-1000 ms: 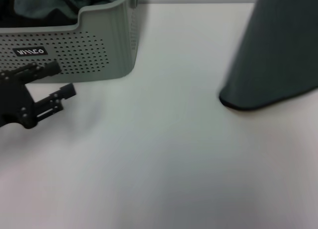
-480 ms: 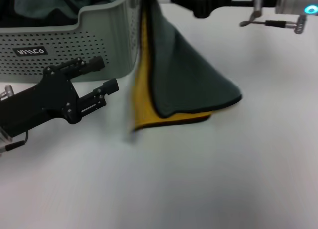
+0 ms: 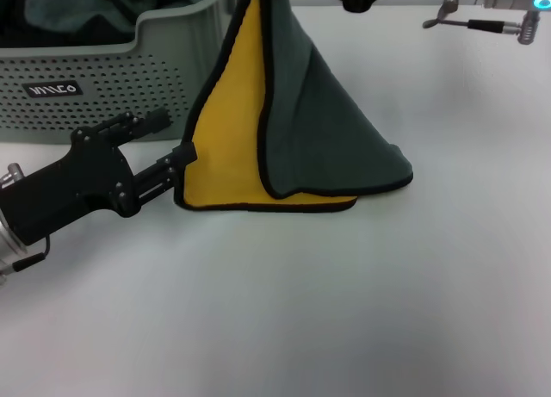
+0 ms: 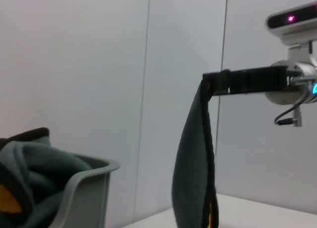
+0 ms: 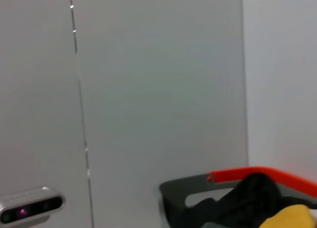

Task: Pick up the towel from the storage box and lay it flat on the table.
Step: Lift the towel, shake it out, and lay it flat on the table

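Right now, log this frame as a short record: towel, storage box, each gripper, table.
towel: hanging from the right gripper, yellow and dark grey-green faces both showing, lower edge at the table
storage box: far left on the table, teal-green cloths bunched inside
right gripper: raised over the table, shut on the towel's top corner
left gripper: open, low beside the towel's yellow lower corner, in front of the box
table: white

The white surface (image 3: 327, 311) carries the storage box (image 3: 164, 78) at its far left. The hanging towel's (image 3: 293, 130) lower edge touches it beside the box.
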